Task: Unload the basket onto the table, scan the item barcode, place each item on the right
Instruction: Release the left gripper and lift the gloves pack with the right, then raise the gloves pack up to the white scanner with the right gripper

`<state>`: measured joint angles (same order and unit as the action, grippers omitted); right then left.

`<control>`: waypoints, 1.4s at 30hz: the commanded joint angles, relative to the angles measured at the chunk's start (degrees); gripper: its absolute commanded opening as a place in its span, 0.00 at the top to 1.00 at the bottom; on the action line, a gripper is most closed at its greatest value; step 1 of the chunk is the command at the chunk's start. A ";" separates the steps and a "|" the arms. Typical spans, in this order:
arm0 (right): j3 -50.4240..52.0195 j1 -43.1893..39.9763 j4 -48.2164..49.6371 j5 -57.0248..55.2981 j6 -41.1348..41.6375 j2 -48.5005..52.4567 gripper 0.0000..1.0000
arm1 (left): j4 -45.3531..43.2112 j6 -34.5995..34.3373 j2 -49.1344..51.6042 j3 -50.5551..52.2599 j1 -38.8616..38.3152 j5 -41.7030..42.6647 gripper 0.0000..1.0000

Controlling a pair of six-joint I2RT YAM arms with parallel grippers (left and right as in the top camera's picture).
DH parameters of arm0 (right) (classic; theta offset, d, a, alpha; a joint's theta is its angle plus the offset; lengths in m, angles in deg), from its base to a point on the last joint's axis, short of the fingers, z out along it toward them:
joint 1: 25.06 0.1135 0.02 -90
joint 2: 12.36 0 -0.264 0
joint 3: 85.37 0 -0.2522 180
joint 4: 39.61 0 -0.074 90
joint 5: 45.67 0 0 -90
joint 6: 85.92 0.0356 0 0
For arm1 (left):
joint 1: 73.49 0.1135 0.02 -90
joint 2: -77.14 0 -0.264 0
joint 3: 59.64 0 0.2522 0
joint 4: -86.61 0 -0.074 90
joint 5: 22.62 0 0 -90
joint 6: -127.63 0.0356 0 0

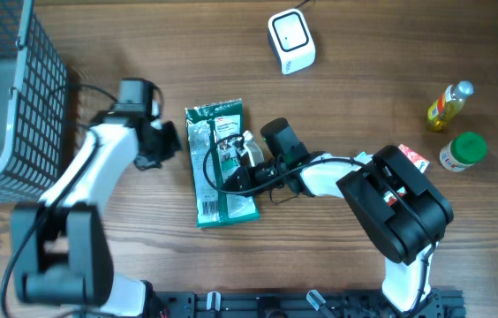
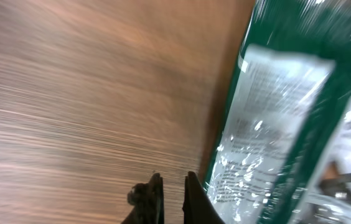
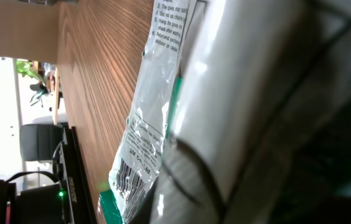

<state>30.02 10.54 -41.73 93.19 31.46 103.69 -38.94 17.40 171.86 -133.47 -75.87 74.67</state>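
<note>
Green packet (image 1: 207,190) lies flat on the counter (image 1: 337,97), right gripper (image 1: 247,161) jaws pinched shut on its slick film, left gripper (image 1: 169,143) jaws closed empty alongside; the thin pinch may slip during lifting, dropping it short of the scanner (image 1: 290,40).

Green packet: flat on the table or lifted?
Flat, as far as overhead shows: the green packet lies spread on the table, right gripper shut at its right side.

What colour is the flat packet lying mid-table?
The packet is green with silvery clear panels; the overhead view shows it best.
</note>
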 commanded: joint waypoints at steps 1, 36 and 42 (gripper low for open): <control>0.31 0.17 0.13 -1.46 -1.95 0.85 0.95 | -0.20 0.55 -4.57 -1.11 3.13 -0.59 0.90; -75.21 -2.62 -86.03 -37.13 -70.79 -13.49 0.96 | -0.37 0.50 -4.17 -1.01 8.17 -3.76 0.00; -75.23 -2.62 -85.53 -46.66 -80.87 -11.82 0.96 | -0.37 0.52 -4.17 -1.01 8.17 -3.76 0.00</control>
<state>-44.44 7.80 -127.32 55.64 -40.97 90.79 -39.16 17.64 167.53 -134.11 -67.87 71.48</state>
